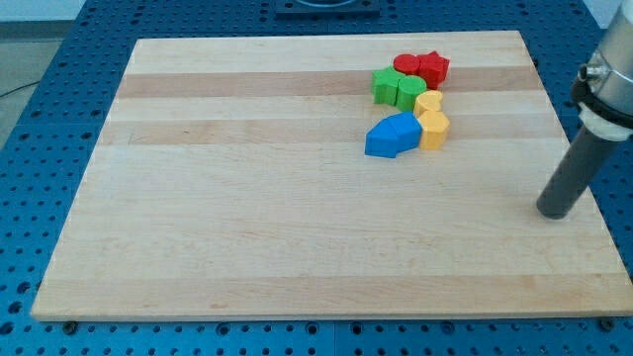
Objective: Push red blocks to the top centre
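Observation:
Two red blocks sit near the view's top, right of centre: a round red block [406, 65] and a red star block [432, 67] touching it on its right. Just below them are a green star block [387, 85] and a green round block [410, 91]. Below those lie a yellow block [428, 101], a yellow hexagon block [433, 129] and two blue blocks [393, 135]. All of them form one tight cluster. My tip [555, 212] rests on the board at the view's right, well to the right of and below the cluster, touching no block.
The wooden board [247, 198] lies on a blue perforated table [59, 119]. The board's right edge [584, 198] runs close beside my tip. The arm's grey body [608, 84] hangs above the right edge.

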`<action>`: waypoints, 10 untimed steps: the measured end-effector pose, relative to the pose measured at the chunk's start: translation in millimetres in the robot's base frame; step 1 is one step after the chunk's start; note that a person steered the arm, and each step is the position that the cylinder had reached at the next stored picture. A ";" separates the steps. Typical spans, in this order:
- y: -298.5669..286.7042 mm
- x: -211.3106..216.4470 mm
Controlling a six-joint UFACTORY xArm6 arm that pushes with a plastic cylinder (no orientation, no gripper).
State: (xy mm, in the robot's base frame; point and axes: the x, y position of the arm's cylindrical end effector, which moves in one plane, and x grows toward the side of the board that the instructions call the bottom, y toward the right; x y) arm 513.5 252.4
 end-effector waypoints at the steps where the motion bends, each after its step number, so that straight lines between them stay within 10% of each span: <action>1: 87.0 -8.3; 4: 3.5 -167.5; 10: -196.6 -245.8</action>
State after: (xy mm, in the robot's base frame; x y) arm 267.8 55.8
